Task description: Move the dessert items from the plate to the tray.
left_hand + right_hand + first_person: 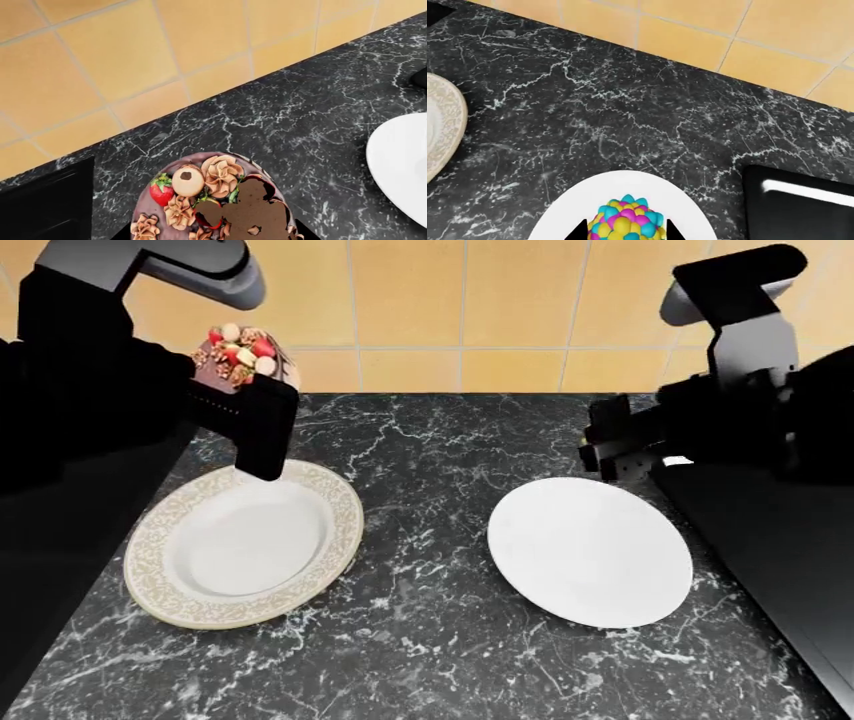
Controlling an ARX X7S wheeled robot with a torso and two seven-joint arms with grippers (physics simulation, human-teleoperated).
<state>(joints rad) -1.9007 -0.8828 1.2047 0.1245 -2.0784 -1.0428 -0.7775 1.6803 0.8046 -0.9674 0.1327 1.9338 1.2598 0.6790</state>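
The round chocolate cake [238,352], topped with strawberries, is sitting raised at ten o'clock. The candy-studded egg sweet [624,223] is hanging over the white plate [570,212] at three o'clock.

We are holding the small round chocolate cake with berries and nuts [238,352] in our left gripper [247,390], up above the far rim of the gold-patterned cream plate [244,544] lying at the left of the black marbled stone counter [427,640]. To its right, apart, the plain white round plate [590,551] is lying. Our right gripper [626,231] is closing round the egg-shaped sweet of multicoloured candy bits [626,224] over that plate, seemingly just lifted. Yellow tiled wall [441,300] is standing behind.
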